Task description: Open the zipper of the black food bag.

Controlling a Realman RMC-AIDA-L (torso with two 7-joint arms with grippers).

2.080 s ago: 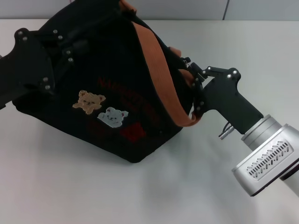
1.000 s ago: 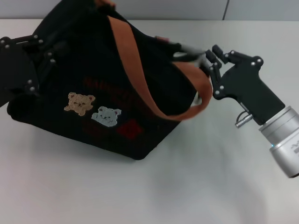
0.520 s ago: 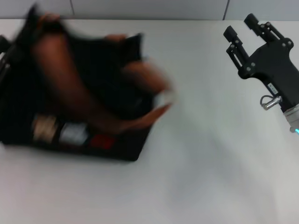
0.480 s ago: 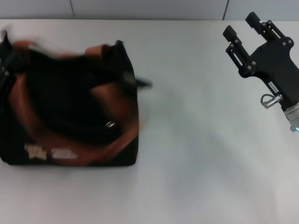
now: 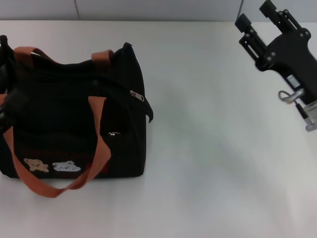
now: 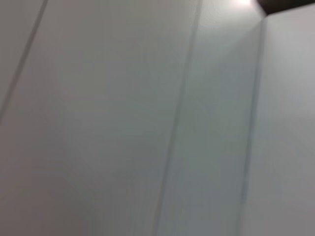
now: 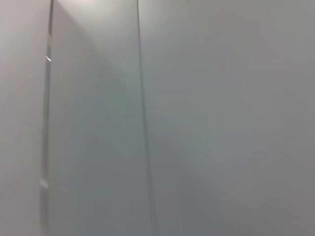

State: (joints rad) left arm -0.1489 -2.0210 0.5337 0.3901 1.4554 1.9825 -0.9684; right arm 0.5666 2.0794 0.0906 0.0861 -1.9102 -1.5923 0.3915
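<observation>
Standing upright on the white tabletop (image 5: pixel 213 163) at the left of the frame: the black food bag (image 5: pixel 64 119), bear patches low on its near side, one orange-brown strap (image 5: pixel 94 163) drooping in a loop past the bottom edge. Along the top seam, the zipper (image 5: pixel 99 79), ending near the bag's right end at a small silver pull tab (image 5: pixel 137 94). Hard to tell whether the track is parted anywhere; looks mostly shut.

Up in the upper right corner, well apart from the bag: the right claw (image 5: pixel 257 15), spread wide and holding nothing. At the far left edge, in front of the bag's end and across a strap: a dark shape, probably the left claw (image 5: pixel 11 103); cannot tell whether it grips anything. Nothing but pale blank surface in both wrist views.

Likely risks from here:
- Soft, light bag. Pulling the tab with no firm hold at the other end would probably drag or tip the whole bag instead of running the slider.
- Small, flat tab lying against dark fabric. Easy to pinch cloth or the end flap instead and slip off.
- Loose straps across the top and front. Could snag on the way in or get caught with the tab.
- Long reach across open tabletop. Coming in too low could shove the bag sideways.
</observation>
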